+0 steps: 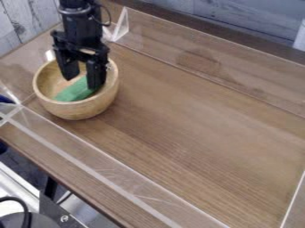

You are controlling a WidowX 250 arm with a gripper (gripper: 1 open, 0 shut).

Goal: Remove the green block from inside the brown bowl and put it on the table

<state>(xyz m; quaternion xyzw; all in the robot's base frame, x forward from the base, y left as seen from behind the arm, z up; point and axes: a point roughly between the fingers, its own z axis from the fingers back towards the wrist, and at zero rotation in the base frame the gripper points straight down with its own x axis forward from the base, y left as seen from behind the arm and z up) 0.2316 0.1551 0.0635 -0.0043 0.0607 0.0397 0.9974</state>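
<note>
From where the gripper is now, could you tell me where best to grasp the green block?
Probably across the green block's narrow width near its middle, coming straight down. It lies aslant inside the brown bowl, whose thick walls block side approaches; the open gripper is already above it.

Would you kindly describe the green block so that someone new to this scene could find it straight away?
Start at the wood-grain table with its low clear walls, and look to its left end for the round tan wooden bowl. The green block lies inside that bowl, directly beneath the open black gripper. It is the only bright green thing here, a flat bar against the bowl's pale interior.
</note>
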